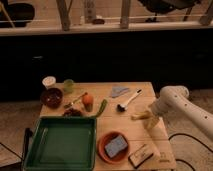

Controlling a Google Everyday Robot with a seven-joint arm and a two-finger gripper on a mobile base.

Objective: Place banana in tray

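At the table's near-left corner sits the tray [60, 145], dark green and with nothing in it. Just to its right, along the near edge, is the orange bowl [114, 146] holding a blue sponge [116, 146], and a small boxy item [141, 156] lies towards the near-right corner.

Farther in, close to the right edge at mid-depth, the banana [139, 116] lies on the wood, well apart from the tray. The gripper [150, 120] is down at its right end, touching or just over it. Whether it is closed on the fruit or only poised there I cannot tell.

Beyond that lie the brush [128, 100], the green vegetable [101, 107], the orange item [88, 101] and a dark bowl [51, 97]. A grey cloth [119, 91] and two cups [48, 81] sit by the far edge.

My reading is that the task is at its start: the pick-up is being attempted, and the lift, the carry across to the near-left corner and the release all remain.
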